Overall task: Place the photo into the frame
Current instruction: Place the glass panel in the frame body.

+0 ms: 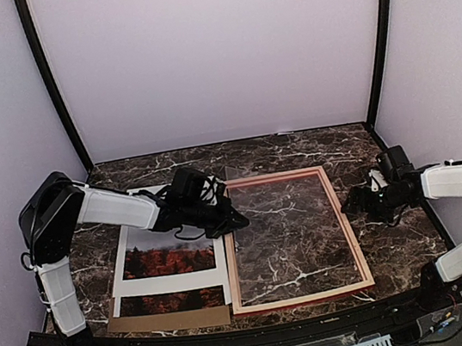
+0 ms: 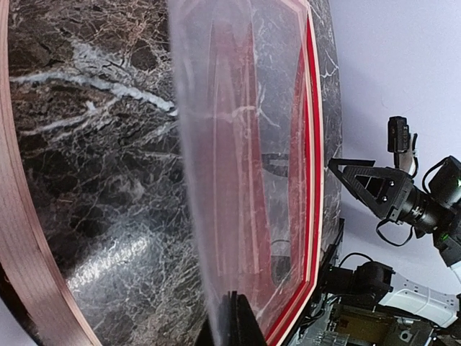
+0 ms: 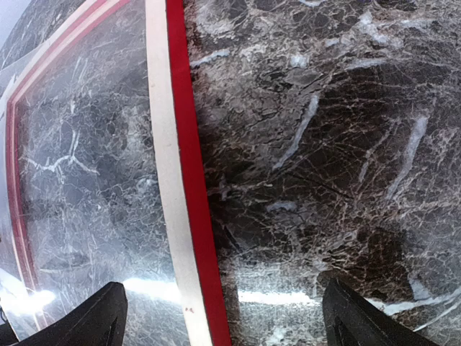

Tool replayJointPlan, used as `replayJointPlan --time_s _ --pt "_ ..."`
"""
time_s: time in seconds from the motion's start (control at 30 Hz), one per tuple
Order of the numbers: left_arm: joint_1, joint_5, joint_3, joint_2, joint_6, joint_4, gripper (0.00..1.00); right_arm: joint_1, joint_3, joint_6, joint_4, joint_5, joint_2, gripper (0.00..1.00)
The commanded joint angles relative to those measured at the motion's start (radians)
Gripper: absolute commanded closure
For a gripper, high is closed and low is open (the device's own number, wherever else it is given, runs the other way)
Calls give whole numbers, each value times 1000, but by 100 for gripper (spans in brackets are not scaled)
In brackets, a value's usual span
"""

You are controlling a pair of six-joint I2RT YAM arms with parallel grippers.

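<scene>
From above, the frame (image 1: 354,233) lies flat on the counter (image 1: 297,146), and marble shows through its opening. Just beside it on the left lies the photo (image 1: 167,259), mostly covered by a white mat (image 1: 169,282). Red trees under a grey sky show in the cut-out, and the left arm hides the upper part. A brown board (image 1: 166,320) sticks out below. The left tool (image 1: 236,221) is at the frame's far left corner, the right tool (image 1: 350,204) near its right rail.

In the left wrist view, the tool is pressed together, pinching the edge of a clear sheet (image 2: 238,180) that stands tilted over the frame, blurred.

In the right wrist view, only the tips of 2 fingers (image 3: 94,317) show, spread wide over the right rail.
</scene>
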State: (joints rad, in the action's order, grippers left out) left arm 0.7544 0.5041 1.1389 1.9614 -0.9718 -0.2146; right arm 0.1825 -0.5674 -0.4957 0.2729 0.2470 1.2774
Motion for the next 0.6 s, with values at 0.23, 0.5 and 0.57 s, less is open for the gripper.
replayJointPlan --time_s 0.23,0.5,0.57 --pt "1 120 73 -106 -99 -94 100 8 -35 -2 26 0 -41 4" --pt "19 155 161 -133 -167 -153 100 4 -101 2 119 -74 -99 4" --pt "29 169 178 -136 -198 -192 100 -6 -122 1 145 -97 -115 4"
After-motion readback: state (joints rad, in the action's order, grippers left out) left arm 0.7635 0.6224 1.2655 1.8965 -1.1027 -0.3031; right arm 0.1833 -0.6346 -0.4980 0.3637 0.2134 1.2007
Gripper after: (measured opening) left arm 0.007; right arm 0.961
